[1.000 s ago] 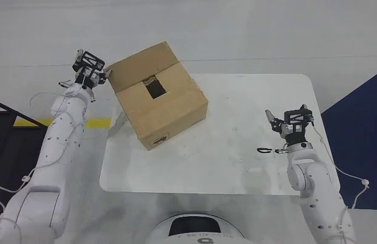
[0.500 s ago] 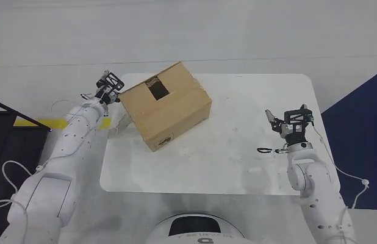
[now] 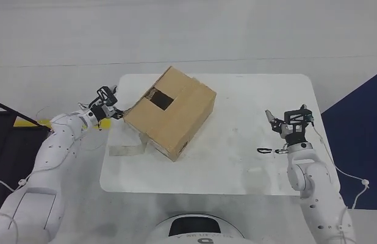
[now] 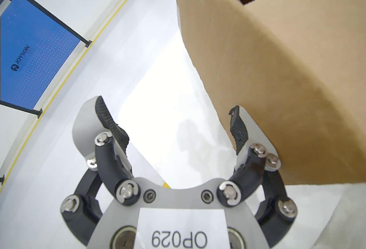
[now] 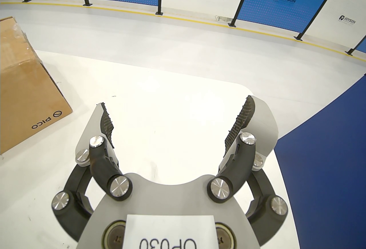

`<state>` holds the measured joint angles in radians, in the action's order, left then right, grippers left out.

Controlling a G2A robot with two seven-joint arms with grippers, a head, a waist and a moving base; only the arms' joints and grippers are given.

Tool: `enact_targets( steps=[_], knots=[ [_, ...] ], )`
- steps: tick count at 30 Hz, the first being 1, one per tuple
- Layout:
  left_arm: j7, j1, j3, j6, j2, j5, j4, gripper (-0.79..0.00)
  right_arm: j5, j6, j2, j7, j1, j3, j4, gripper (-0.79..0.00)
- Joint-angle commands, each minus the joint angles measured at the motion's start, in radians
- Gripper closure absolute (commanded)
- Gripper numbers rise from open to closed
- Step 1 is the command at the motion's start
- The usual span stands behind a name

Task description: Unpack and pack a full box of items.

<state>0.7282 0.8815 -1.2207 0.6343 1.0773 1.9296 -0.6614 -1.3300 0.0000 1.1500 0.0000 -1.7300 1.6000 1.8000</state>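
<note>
One cardboard box (image 3: 179, 119) sits on the left half of the white table (image 3: 249, 161), turned corner-on to the robot. It looks tipped, though I cannot be sure of the tilt. The left gripper (image 3: 106, 102) is at the box's left corner with its jaws spread wide and nothing between them. In the left wrist view, one finger pad (image 4: 237, 130) rests against the box's side wall.

This reads to me as the box being nudged into place before unpacking starts, so the task is barely begun. To do that well, the push should stay low on the wall and go slowly, so the box slides and does not topple. It should end up nearer the table's middle, where both arms can reach the flaps.

The right gripper (image 3: 290, 122) hangs over the table's right edge, well apart from the box, jaws spread and empty. It could steady the far side.

The box top is mostly closed. A dark rectangular gap (image 3: 163, 99) lies between the flaps, and nothing inside can be made out through it. A pale flat piece (image 3: 124, 149) lies at the box's near-left corner by the table edge, and I cannot tell what it is
</note>
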Motion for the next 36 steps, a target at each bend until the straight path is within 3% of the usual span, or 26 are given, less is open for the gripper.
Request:
enact_targets(
  steps=[1,5,7,11,15,19,22,25,36],
  knots=[
    [0.005,0.045,-0.039,0.024,-0.013,-0.055,-0.05,-0.785,0.0,0.0,0.0,0.0,0.0,0.0,0.0,-0.785],
    [-0.046,0.138,-0.144,0.021,-0.031,-0.227,-0.128,-0.785,0.0,0.0,0.0,0.0,0.0,0.0,0.0,-0.785],
    [-0.086,0.194,-0.196,-0.03,-0.037,-0.304,-0.186,-0.785,0.0,0.0,0.0,0.0,0.0,0.0,0.0,-0.785],
    [-0.16,0.335,-0.262,-0.152,-0.045,-0.372,-0.402,-0.785,0.0,0.0,0.0,0.0,0.0,0.0,0.0,-0.785],
    [-0.266,0.47,-0.258,-0.281,-0.04,-0.363,-0.689,-0.785,0.0,0.0,0.0,0.0,0.0,0.0,0.0,-0.785],
    [-0.399,0.522,-0.183,-0.372,-0.031,-0.245,-0.891,-0.785,0.0,0.0,0.0,0.0,0.0,0.0,0.0,-0.785],
    [-0.477,0.497,-0.09,-0.421,-0.02,-0.123,-0.922,-0.785,0.0,0.0,0.0,0.0,0.0,0.0,0.0,-0.785],
    [-0.5,0.463,-0.027,-0.414,-0.01,-0.073,-0.907,-0.785,0.0,0.0,0.0,0.0,0.0,0.0,0.0,-0.785],
    [-0.569,0.382,0.051,-0.459,0.012,0.004,-0.82,-0.785,0.0,0.0,0.0,0.0,0.0,0.0,0.0,-0.785]
  ],
)
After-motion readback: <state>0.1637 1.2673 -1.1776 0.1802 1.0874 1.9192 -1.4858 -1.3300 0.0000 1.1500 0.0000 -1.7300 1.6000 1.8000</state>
